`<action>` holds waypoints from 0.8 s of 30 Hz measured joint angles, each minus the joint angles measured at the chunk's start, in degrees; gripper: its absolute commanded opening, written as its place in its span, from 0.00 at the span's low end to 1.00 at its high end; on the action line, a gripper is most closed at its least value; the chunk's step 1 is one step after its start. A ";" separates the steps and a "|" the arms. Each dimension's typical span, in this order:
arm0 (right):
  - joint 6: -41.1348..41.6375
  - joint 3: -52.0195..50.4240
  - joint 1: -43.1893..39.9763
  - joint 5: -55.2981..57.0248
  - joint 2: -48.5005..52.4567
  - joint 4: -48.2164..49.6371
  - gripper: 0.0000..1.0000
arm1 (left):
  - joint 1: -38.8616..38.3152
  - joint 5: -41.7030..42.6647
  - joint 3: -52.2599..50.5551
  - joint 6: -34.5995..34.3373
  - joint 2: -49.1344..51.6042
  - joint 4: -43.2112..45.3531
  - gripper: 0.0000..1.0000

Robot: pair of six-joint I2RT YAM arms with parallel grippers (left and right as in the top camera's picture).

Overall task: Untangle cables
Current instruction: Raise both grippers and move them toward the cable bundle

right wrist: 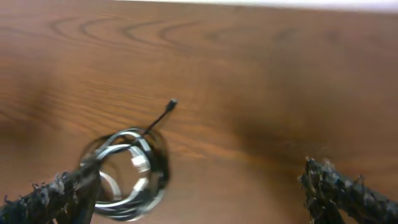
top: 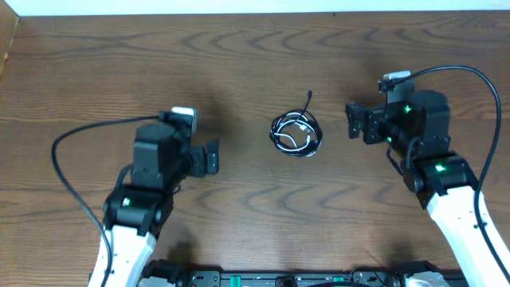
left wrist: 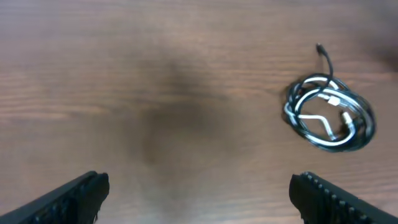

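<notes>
roughly, the cables (top: 296, 133) lie between left pincer (top: 215, 156) and right pincer (top: 350, 121).

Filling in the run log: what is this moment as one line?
cables: black and white wound in one coil, mid-table | left claw: open, clear of cables | right claw: open, clear of cables

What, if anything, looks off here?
Only the cables: black and white wound into one coil, a black plug end poking out. Left gripper and right gripper are open, clear of it. No damage visible.
</notes>
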 measured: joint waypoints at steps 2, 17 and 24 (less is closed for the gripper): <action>5.62 0.00 0.00 -1.88 0.26 -1.03 0.99 | -1.01 -0.52 2.95 -5.60 2.23 -1.95 0.98; 26.45 0.46 0.00 -18.62 -4.57 6.32 0.99 | -1.81 7.41 6.60 -60.59 3.65 -4.11 0.98; 27.85 1.09 0.00 -19.65 -3.85 7.41 0.99 | -1.81 13.60 7.87 -54.71 3.87 4.94 0.98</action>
